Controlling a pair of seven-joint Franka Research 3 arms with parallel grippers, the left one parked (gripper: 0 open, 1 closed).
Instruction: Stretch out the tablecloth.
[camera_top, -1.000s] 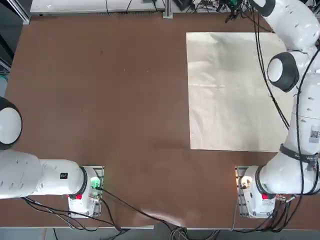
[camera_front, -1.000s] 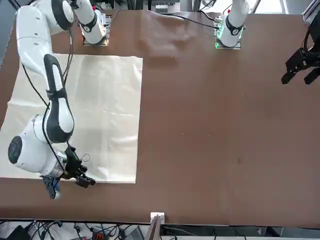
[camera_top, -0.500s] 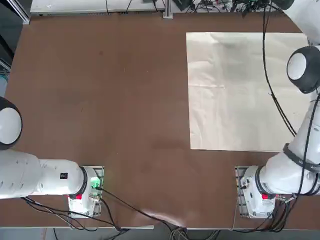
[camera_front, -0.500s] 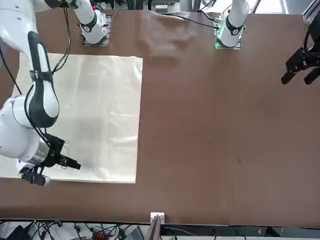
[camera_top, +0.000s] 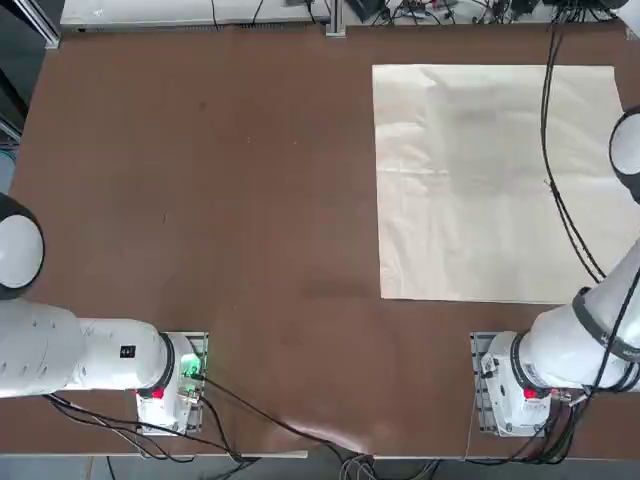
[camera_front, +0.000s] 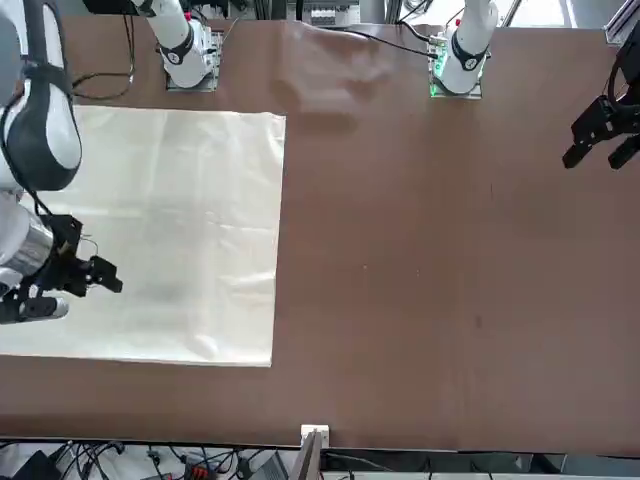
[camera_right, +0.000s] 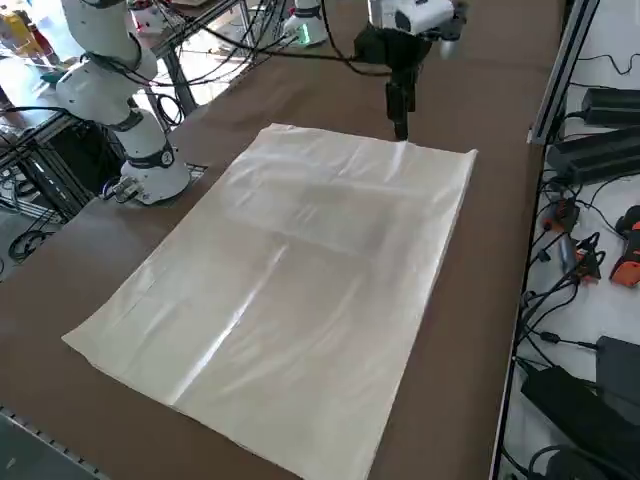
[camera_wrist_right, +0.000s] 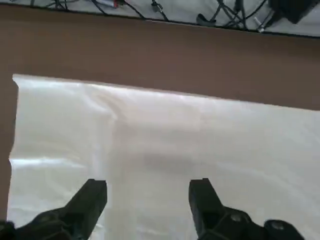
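The tablecloth (camera_top: 490, 180) lies flat on the right half of the brown table (camera_top: 200, 200), cream-beige with faint creases. It also fills the left of the front view (camera_front: 180, 230) and most of the right side view (camera_right: 290, 290). My right gripper (camera_front: 90, 298) hangs raised above the cloth's part on my right, towards its far edge. In the wrist view the right gripper (camera_wrist_right: 147, 195) stands open, with nothing between its fingers (camera_wrist_right: 92, 200) and only the tablecloth (camera_wrist_right: 200, 135) below. The top view does not show this gripper.
The two arm bases (camera_top: 520, 385) (camera_top: 170, 380) sit at the table's near edge with cables trailing from them. More cables and power units (camera_right: 590, 250) lie beyond the table's far edge. The table's left half is bare brown surface.
My right arm has swung towards my right and risen, carrying the open gripper from the cloth's far edge out towards its right side. The tablecloth has not moved.
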